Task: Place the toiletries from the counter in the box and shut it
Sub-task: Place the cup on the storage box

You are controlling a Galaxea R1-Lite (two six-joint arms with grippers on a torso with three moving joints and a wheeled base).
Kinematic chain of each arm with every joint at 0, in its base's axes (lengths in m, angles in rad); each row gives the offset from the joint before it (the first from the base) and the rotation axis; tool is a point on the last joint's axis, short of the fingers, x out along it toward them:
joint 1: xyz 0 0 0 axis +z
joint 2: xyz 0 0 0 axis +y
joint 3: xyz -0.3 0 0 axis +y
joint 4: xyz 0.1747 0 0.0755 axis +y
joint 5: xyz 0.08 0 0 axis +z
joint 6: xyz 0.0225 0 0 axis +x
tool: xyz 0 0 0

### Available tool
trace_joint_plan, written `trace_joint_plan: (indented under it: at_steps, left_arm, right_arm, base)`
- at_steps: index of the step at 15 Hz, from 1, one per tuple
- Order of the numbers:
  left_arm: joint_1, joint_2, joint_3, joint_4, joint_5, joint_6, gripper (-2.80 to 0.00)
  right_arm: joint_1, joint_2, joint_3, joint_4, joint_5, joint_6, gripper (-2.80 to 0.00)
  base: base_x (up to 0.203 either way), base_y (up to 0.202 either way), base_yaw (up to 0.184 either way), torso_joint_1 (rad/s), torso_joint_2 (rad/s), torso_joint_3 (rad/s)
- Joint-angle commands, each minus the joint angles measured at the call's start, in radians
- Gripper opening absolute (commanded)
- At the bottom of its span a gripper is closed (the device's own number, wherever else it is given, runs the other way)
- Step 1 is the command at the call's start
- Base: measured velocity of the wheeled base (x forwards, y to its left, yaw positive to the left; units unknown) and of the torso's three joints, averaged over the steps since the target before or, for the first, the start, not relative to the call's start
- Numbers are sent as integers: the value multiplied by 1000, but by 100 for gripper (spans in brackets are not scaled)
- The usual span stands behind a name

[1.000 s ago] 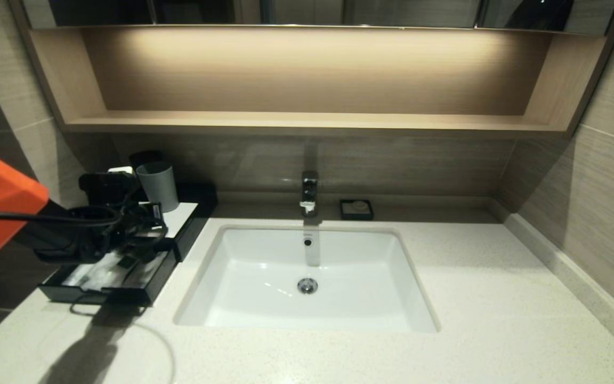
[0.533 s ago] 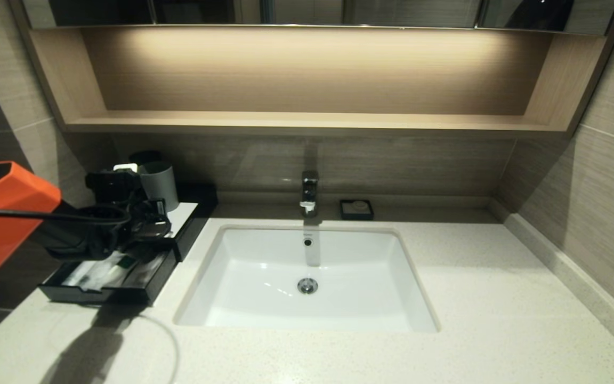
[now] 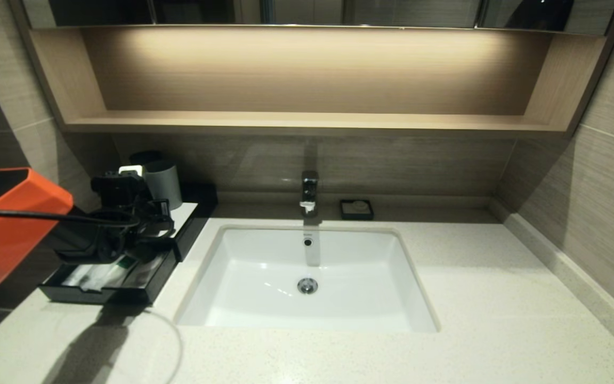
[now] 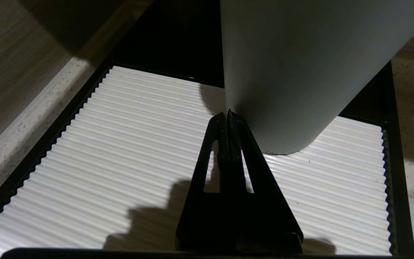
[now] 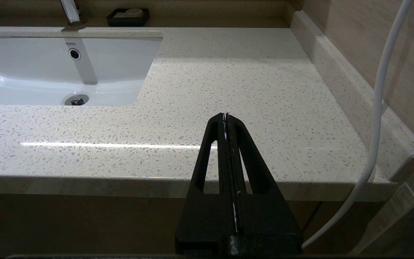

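The black box (image 3: 196, 223) stands at the counter's (image 3: 472, 277) back left, its drawer (image 3: 99, 296) pulled out toward me. In the drawer lie the toiletries (image 3: 102, 273), cream wrapped sticks with a green band and a pale packet, partly hidden by my left arm. My left gripper (image 3: 160, 213) is shut and empty. It hovers just above the box's white ribbed top panel (image 4: 120, 151), its tips (image 4: 227, 115) right beside the base of a grey cup (image 4: 300, 64). My right gripper (image 5: 225, 117) is shut and empty, hanging in front of the counter's (image 5: 246, 79) front right edge.
The grey cup (image 3: 163, 184) stands on the box's top, with a dark cup behind it. The white sink (image 3: 232, 266) fills the middle, with a faucet (image 3: 309, 192) and a small black soap dish (image 3: 356, 209) behind it. A wooden shelf niche runs above.
My left arm has shifted only slightly over the box's top, beside the grey cup. The gripper stayed shut.
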Motion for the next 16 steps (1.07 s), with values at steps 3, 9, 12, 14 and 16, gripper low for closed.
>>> trace_joint_plan:
  at_steps: [3, 9, 12, 14, 16]
  left_arm:
    - [0, 30, -51, -5, 3, 0, -280]
    - [0, -22, -4, -5, 2, -3, -280]
    - [-1, -54, 39, -5, -4, -5, -280]
    - [-5, -48, 33, -5, -4, -5, -280]
    - [-10, -42, 26, -5, -6, -4, -280]
  right_arm:
    - [0, 0, 2, 0, 0, 0, -280]
    - [1, -1, 2, 0, 0, 0, -280]
    - [0, -2, 2, 0, 0, 0, -280]
    - [1, -2, 2, 0, 0, 0, -280]
    - [0, 0, 2, 0, 0, 0, -280]
  base:
    - [0, 0, 0, 0, 0, 0]
    - [0, 0, 0, 0, 0, 0]
    - [0, 0, 0, 0, 0, 0]
    - [0, 0, 0, 0, 0, 0]
    - [0, 0, 0, 0, 0, 0]
